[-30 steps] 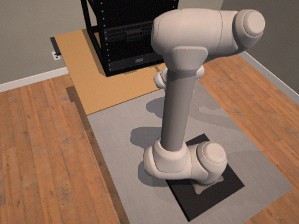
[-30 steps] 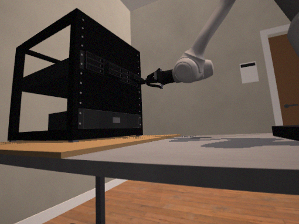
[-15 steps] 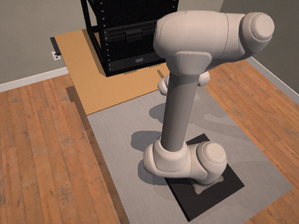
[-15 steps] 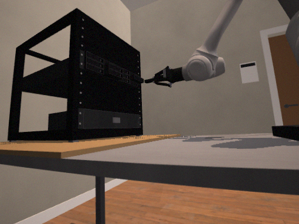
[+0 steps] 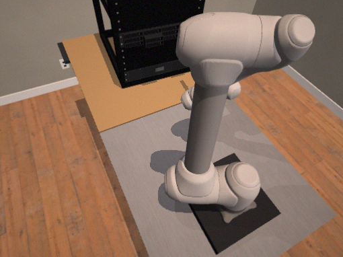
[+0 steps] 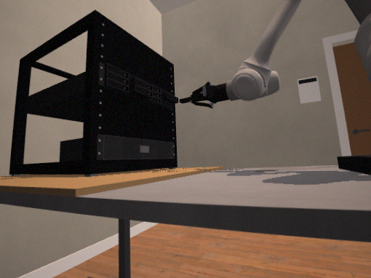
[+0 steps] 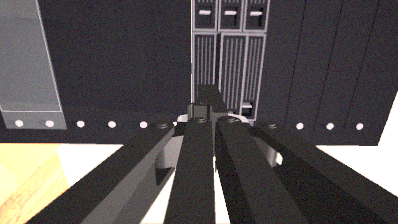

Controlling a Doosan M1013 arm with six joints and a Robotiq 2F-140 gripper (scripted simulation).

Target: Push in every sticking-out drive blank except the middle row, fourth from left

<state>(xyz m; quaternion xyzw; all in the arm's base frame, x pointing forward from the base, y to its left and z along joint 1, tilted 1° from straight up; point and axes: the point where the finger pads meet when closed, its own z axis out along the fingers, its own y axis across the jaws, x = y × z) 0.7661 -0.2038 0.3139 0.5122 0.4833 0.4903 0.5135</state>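
The black rack stands on an orange board, and it also shows in the top view. The rows of drive blanks cross its front; part of them shows in the wrist view. One blank at the right end sticks out of the front. My gripper is shut and empty, level with that blank and a short way in front of it. In the wrist view the shut fingers point at the protruding blank. In the top view the arm hides the gripper.
The orange board lies under the rack on a grey table top. The arm's base sits on a black plate. A grey panel fills the rack's lower front. Walls stand close behind and to the right of the rack.
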